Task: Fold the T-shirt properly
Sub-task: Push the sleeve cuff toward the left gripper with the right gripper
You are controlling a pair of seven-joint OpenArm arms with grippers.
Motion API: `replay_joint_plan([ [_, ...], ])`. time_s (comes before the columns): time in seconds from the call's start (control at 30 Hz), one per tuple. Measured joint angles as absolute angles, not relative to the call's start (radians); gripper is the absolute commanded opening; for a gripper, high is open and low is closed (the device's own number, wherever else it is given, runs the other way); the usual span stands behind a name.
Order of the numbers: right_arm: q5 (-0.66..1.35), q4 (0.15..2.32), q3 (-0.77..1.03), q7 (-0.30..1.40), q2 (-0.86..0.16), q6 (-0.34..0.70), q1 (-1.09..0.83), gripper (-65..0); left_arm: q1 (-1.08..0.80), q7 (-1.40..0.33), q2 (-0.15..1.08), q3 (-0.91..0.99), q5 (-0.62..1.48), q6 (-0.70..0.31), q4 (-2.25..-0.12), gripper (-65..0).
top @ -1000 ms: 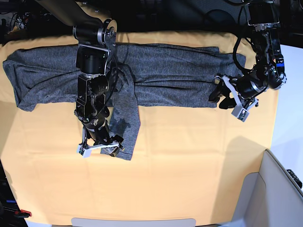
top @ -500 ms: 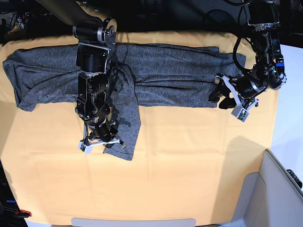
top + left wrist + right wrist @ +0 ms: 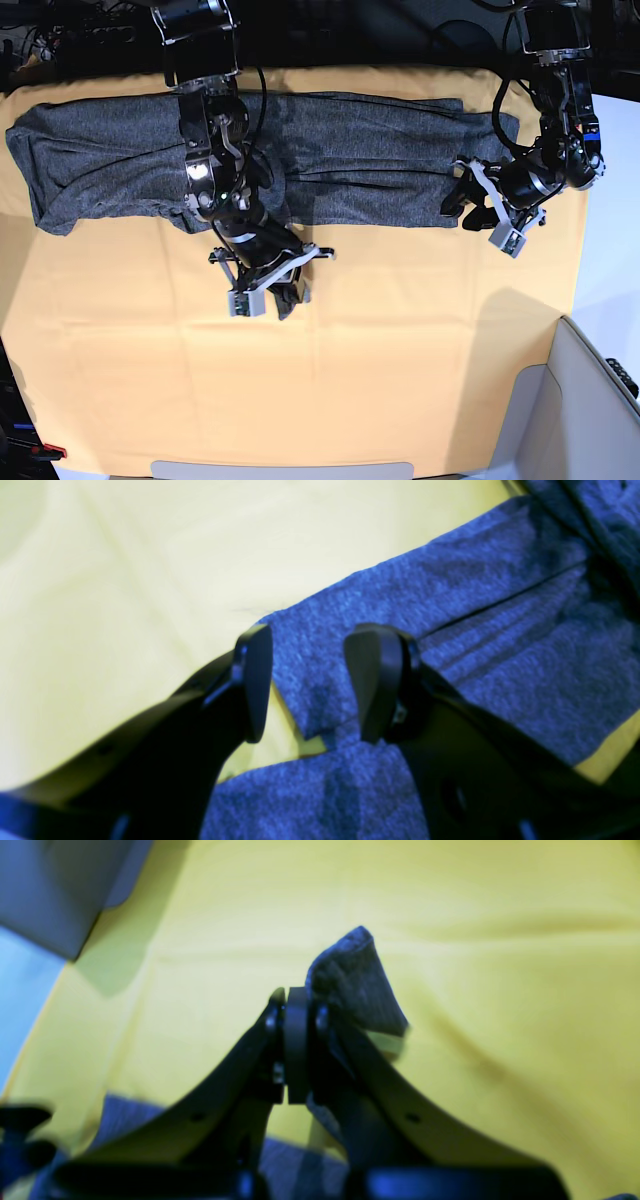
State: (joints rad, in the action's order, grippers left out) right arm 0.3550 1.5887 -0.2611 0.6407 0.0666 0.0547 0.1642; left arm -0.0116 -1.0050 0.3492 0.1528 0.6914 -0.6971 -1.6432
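I find the surface point(image 3: 400, 380), under its yellow-orange cloth, carrying the T-shirt point(image 3: 380, 170) as a long dark grey band across the upper part of the base view, already doubled lengthwise. The knit reads thin, soft and light; I judge it will drape and sag from any single pinch, offer no stiffness, and cling somewhat to the cloth below.

The sleeve point(image 3: 275, 235) hangs from the band toward the frame's centre, lifted by the right hand point(image 3: 268, 290), whose jaws are pressed together on the cuff point(image 3: 352, 985); a small tuft stands above them.

The left hand point(image 3: 490, 215), at the frame's right, has its jaws apart, straddling a hem corner point(image 3: 310, 695) without pinching it.

I would take hold at cuffs, hems and corners, where doubled fabric gives purchase.
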Motion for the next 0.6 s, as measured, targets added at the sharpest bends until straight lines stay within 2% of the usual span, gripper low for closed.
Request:
replay_joint_plan([
  [0.1,0.349,1.653,-0.383,0.658,0.033,0.044,0.122,-65.0,-0.012,-1.006,0.350,0.153,0.691,-0.696,-1.643,-38.3],
  [0.33,0.352,1.716,-0.611,0.652,0.027,0.051,0.108,-65.0,-0.011,-1.006,0.350,0.153,0.691,-0.696,-1.643,-38.3],
  [0.6,0.352,1.708,-0.739,0.653,0.044,0.051,0.114,-65.0,-0.011,-1.006,0.350,0.157,0.691,-0.696,-1.643,-38.3],
])
